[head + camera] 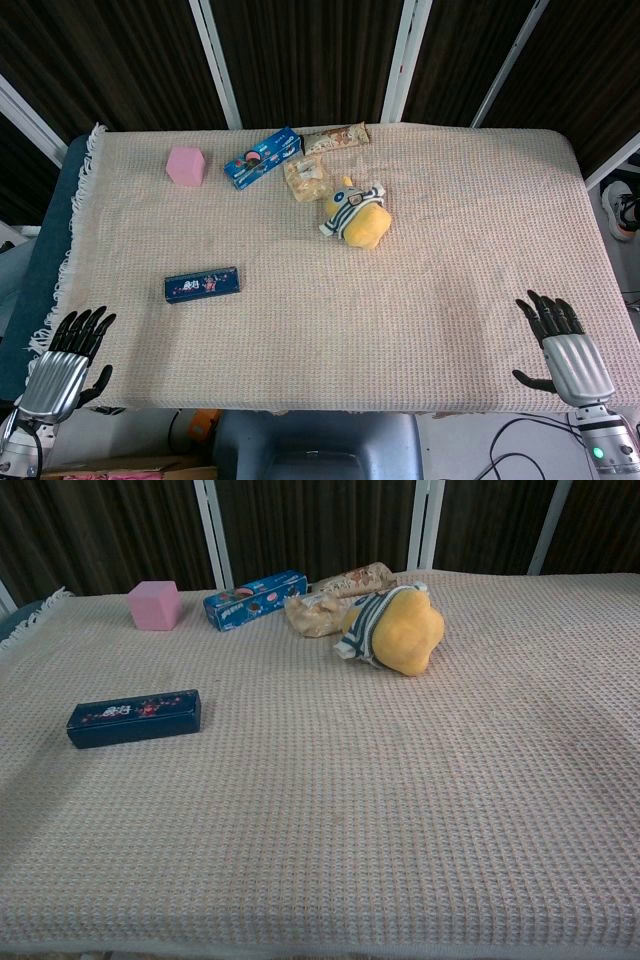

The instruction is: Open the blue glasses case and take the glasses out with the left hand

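The blue glasses case (pixel 202 285) lies closed on the beige cloth at the left; the chest view shows it as a long dark blue box (pixel 134 718) with a small flower print. No glasses are visible. My left hand (pixel 68 362) hovers over the table's near left corner, fingers spread, holding nothing, well below and left of the case. At the near right edge my right hand (pixel 562 345) is held above the table with fingers apart and nothing in it. Neither hand appears in the chest view.
At the back of the table (pixel 450 230) sit a pink cube (pixel 186 166), a blue biscuit box (pixel 262 157), two snack packets (pixel 337 138) (pixel 306 178) and a yellow plush toy (pixel 356 213). Fringe hangs off the cloth's left edge.
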Controlling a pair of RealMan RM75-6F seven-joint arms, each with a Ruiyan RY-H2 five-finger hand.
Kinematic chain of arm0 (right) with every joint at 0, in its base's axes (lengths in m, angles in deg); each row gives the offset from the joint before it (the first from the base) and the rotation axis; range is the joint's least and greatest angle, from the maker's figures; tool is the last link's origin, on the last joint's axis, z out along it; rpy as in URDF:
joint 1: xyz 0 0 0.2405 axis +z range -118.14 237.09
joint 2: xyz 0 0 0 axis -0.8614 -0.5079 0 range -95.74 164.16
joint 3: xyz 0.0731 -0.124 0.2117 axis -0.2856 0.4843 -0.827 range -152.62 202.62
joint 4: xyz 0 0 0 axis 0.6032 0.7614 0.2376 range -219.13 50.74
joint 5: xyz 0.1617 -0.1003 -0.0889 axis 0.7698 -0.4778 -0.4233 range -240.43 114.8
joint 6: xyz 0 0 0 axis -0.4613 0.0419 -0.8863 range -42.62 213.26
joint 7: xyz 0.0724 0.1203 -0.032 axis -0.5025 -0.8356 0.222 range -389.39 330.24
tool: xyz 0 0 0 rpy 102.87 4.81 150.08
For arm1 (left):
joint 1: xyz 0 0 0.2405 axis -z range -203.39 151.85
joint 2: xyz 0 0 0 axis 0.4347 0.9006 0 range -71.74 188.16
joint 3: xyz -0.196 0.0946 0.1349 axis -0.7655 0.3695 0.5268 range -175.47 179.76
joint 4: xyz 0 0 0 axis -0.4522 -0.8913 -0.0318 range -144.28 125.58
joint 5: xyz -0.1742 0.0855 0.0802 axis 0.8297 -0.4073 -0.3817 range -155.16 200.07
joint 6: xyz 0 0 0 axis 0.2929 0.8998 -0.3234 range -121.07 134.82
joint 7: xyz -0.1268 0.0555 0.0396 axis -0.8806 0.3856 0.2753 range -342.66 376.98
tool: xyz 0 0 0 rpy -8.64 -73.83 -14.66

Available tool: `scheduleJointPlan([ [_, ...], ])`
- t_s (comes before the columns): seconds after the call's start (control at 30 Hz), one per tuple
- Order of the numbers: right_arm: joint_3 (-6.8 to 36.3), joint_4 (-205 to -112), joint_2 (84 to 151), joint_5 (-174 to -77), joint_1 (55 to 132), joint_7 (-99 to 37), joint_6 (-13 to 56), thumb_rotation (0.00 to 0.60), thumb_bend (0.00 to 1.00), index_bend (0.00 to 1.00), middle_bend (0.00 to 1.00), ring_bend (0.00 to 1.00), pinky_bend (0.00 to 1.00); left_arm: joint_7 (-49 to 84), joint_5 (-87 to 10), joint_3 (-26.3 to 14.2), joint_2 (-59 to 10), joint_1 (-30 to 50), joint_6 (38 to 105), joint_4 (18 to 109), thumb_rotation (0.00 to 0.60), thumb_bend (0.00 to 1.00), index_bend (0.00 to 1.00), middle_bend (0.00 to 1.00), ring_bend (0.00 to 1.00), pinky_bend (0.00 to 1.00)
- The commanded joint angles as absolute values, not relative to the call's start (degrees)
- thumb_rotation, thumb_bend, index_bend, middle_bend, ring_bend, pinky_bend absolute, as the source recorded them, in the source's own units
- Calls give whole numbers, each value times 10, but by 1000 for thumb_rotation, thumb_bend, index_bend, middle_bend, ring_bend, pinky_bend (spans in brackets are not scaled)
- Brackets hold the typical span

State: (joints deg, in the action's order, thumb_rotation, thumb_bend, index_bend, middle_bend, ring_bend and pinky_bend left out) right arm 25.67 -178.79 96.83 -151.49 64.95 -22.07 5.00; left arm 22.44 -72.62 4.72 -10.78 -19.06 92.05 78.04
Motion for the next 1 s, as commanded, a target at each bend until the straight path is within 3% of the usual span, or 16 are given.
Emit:
scheduleJointPlan([
  [0.03,258,-1788,967,-1516,649,-222,49,600,187,0,0,0,0,217,-730,47,-112,-188,919,779,600,392,0,0,0,0],
  [0.2,257,-1788,967,-1513,647,-222,48,600,186,0,0,0,0,183,-753,36,-144,-168,924,763,600,390,0,0,0,0],
  [0.37,256,-1787,967,-1510,648,-221,52,600,186,0,0,0,0,166,-754,9,-167,-110,868,778,600,412,58,0,0,0],
  [0.47,253,-1786,970,-1504,650,-216,56,600,187,0,0,0,0,199,-715,-18,-186,-79,818,797,600,468,161,7,0,0],
  [0.67,252,-1785,971,-1495,656,-213,71,600,186,0,0,0,0,293,-570,-73,-223,-17,693,823,600,451,210,11,0,0],
  [0.83,249,-1786,968,-1487,659,-217,78,600,187,0,0,0,0,329,-511,-106,-279,18,682,780,600,396,238,16,0,0],
  [1.0,249,-1786,965,-1486,659,-222,77,600,187,0,0,0,0,357,-484,-111,-314,36,682,733,600,367,231,20,0,0],
])
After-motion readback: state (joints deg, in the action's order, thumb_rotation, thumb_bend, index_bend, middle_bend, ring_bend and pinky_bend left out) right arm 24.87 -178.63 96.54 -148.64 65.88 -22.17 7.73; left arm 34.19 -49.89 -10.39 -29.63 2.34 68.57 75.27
